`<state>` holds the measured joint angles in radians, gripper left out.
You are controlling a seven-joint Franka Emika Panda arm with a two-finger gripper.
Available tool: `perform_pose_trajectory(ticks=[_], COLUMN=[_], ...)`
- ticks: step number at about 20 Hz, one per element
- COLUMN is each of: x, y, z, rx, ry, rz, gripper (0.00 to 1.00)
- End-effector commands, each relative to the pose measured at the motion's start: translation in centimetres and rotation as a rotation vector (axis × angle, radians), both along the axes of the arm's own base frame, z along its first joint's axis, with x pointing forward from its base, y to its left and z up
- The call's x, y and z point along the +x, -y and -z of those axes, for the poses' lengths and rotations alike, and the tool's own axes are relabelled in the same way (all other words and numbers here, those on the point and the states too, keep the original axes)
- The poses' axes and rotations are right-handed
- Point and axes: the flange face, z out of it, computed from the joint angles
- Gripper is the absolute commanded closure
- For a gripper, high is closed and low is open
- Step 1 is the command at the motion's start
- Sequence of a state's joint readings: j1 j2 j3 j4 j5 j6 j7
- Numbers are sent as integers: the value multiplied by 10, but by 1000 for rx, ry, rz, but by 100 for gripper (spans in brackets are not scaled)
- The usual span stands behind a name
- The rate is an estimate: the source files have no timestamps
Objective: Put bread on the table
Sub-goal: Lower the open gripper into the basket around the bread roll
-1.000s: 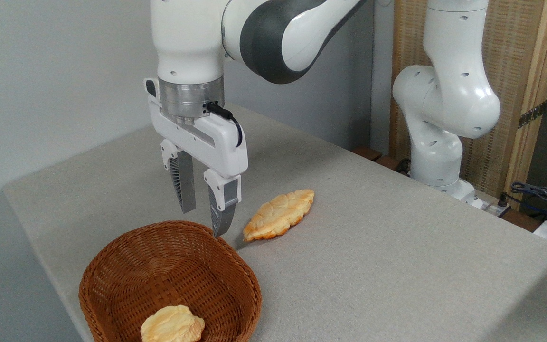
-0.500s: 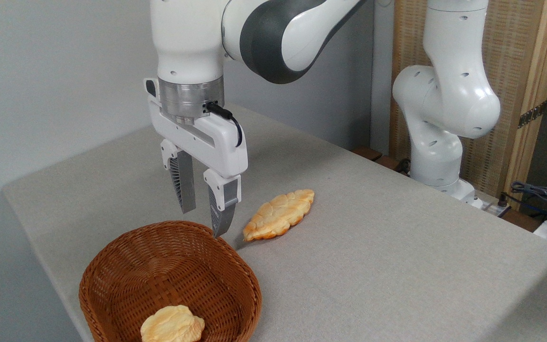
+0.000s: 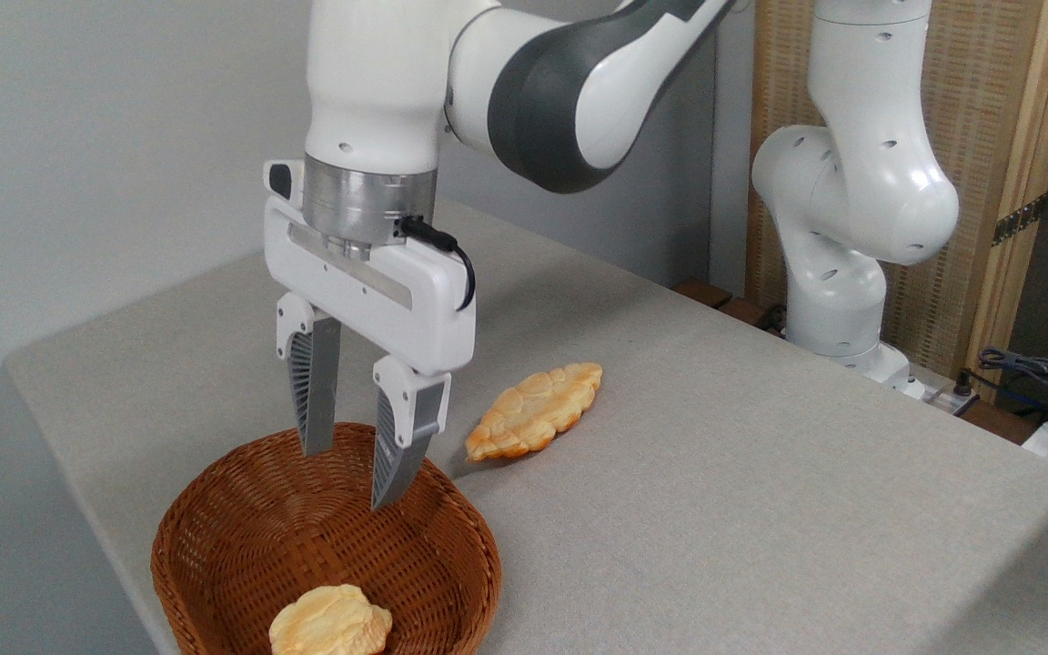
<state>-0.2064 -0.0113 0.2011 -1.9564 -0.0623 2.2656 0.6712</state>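
Presently the gripper (image 3: 351,478) hangs over the brown wicker basket (image 3: 242,537), pointing down at a slight tilt, with its two ribbed grey fingers (image 3: 315,387) spread apart and a clear gap between them. Nothing sits in that gap; the gripper is released and holds nothing. The fingertips appear to hang over the far part of the basket, about level with its rim, and seem to touch neither the weave nor any bread, though the single view does not settle their exact height. A black cable (image 3: 442,250) loops from the metal wrist ring down the side of the white gripper body.

The bread (image 3: 330,622), a small lumpy pale golden bun, lies inside the basket against its near wall, partly cut off by the lower edge of the view, well apart from the fingertips. It is not on the table (image 3: 760,473). A longer leaf-shaped golden bread (image 3: 535,411) lies flat on the grey cloth just beyond the basket, to the right of the gripper.

No brand, label or legible writing shows on the gripper, arm or basket.
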Motion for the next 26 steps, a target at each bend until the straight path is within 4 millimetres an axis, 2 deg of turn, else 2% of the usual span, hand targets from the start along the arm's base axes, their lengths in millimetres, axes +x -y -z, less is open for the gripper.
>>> perform_pose_trajectory(ticks=[1,9,12,17,26], x=[13,36,42,48,50], y=[-22,-33,-30,-26,-16], z=[12,50,69,87,100], rx=[86,116,135,149,153], ry=[39,95,85,78,60], rz=[-1,-22,-10,1,20], gripper=[0,0,0,0,0])
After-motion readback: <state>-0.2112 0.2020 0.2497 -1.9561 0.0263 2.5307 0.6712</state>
